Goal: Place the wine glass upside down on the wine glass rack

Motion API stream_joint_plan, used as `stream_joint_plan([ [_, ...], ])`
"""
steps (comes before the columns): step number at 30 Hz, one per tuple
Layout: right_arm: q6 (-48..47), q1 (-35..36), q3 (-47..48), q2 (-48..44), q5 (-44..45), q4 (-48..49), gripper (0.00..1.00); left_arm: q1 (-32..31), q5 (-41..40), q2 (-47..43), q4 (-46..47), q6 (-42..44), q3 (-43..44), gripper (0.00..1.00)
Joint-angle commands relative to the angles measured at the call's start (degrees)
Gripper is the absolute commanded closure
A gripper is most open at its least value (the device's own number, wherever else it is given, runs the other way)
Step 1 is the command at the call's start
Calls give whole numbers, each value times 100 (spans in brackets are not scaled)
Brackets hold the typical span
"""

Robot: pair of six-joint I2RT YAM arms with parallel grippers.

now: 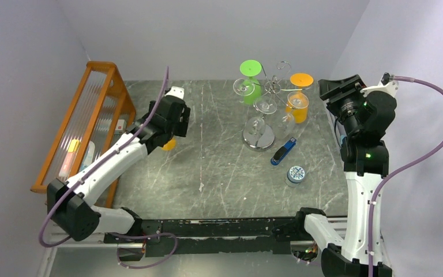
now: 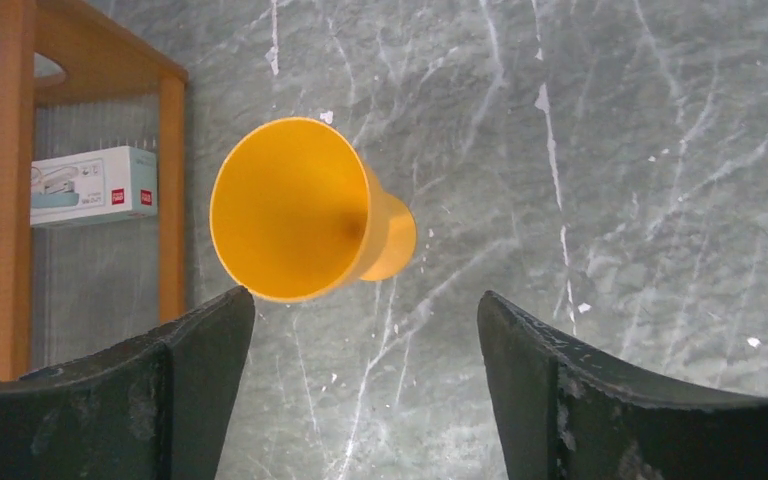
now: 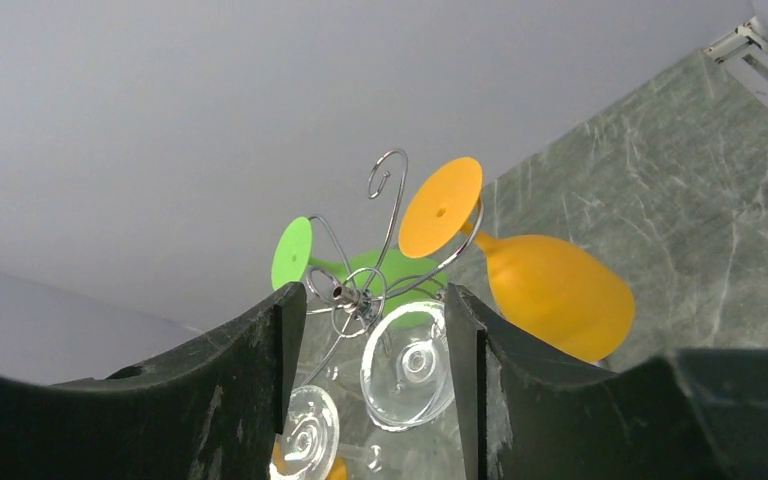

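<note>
Wine glass [image 2: 295,210] stands ungripped on the counter [image 2: 610,150], frame left, under wide left jaws; right jaws half-open, empty, facing the rack [image 3: 348,294].

1. A plain, pale grey-lilac back wall [image 1: 207,34] closes the scene.
2. The left wall [image 1: 17,86] and right wall [image 1: 421,52] share its tone.
3. The table [image 1: 219,173] has a dark grey-green marbled top with white veins.
4. An orange wooden rack [image 1: 101,72] with clear ribbed panels stands along the table's left edge.
5. The light is soft and even, and shadows are faint.
</note>
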Motion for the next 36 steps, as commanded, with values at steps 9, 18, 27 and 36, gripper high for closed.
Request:
stream_joint_plan([
  [9, -29, -60, -244, -116, -240, 42, 50, 779, 827, 792, 36, -277, 157, 49],
  [18, -23, -60, -327, -216, -336, 50, 51, 797, 935, 1311, -188, -252, 146, 74],
  [27, -46, -60, -311, -258, -1125, 342, 51, 794, 1451, 955, -138, -99, 282, 95],
  [36, 402, -58, -733, -489, -3207, 2012, 40, 792, 3131, -800, 783, -344, 369, 95],
])
